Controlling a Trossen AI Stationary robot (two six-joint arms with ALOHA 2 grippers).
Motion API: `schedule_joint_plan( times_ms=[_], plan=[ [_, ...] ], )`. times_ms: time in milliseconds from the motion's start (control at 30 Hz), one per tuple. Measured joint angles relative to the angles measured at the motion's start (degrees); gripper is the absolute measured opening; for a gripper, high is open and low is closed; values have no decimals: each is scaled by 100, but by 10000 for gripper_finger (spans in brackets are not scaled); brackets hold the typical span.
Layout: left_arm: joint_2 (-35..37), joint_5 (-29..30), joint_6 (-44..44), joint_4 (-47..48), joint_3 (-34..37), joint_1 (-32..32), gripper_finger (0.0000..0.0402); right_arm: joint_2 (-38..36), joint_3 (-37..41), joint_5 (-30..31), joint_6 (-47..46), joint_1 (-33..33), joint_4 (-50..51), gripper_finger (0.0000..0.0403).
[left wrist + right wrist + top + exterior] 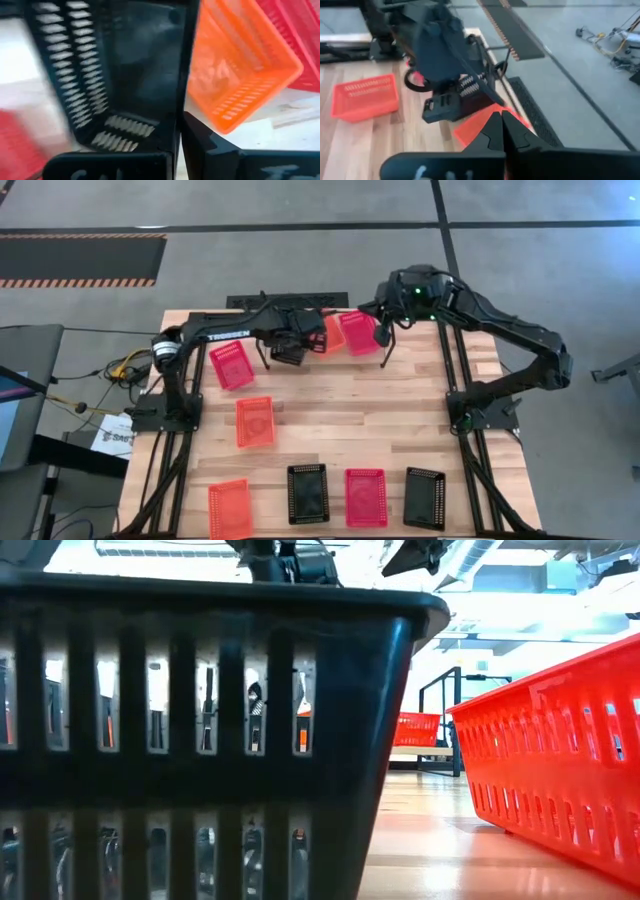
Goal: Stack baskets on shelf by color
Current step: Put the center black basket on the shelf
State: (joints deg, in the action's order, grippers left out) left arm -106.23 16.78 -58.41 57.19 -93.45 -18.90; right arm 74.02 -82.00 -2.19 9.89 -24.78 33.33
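My left gripper (181, 120) is shut on a black basket (125, 75) over the far middle of the table, at the black wire shelf (250, 302). Next to it at the shelf, an orange basket (235, 75) and a red-pink basket (358, 332) lie at a slant. My right gripper (501, 120) is shut on nothing and hangs raised just right of the red-pink basket (383, 338). Loose baskets rest flat on the table: red-pink (231, 365), orange (255, 421), and a near row. My left gripper pinches one side wall of the black basket at its rim (179, 95), one finger inside the basket and one outside. The fingers slant down from the table's left. The basket hangs tilted below them; whether it touches the shelf, I cannot tell.
Along the near edge lie an orange (230, 508), a black (308, 493), a red-pink (366, 497) and another black basket (425, 497). Black rails (455, 380) run along both table sides. The middle of the tabletop (350, 415) is bare wood.
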Motion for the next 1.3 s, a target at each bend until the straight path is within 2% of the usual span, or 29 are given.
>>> schedule_joint_plan(
  times_ms=[133, 267, 533, 667, 1300],
  plan=[
    [-257, -217, 255, -396, -28, -2, 0, 27, 4, 34, 2, 13, 195, 0],
    [-266, -183, 330, -419, -149, -2, 0, 124, 11, 65, 2, 6, 352, 0],
    [-225, 82, -3, 720, -544, -58, 0, 150, 4, 67, 10, -8, 409, 0],
    [-228, -283, -230, 1040, -549, -150, 0, 150, 4, 67, 62, 3, 408, 0],
    [-268, -707, -83, 921, -485, -481, 0, 150, 4, 67, 111, 5, 441, 0]
  ],
)
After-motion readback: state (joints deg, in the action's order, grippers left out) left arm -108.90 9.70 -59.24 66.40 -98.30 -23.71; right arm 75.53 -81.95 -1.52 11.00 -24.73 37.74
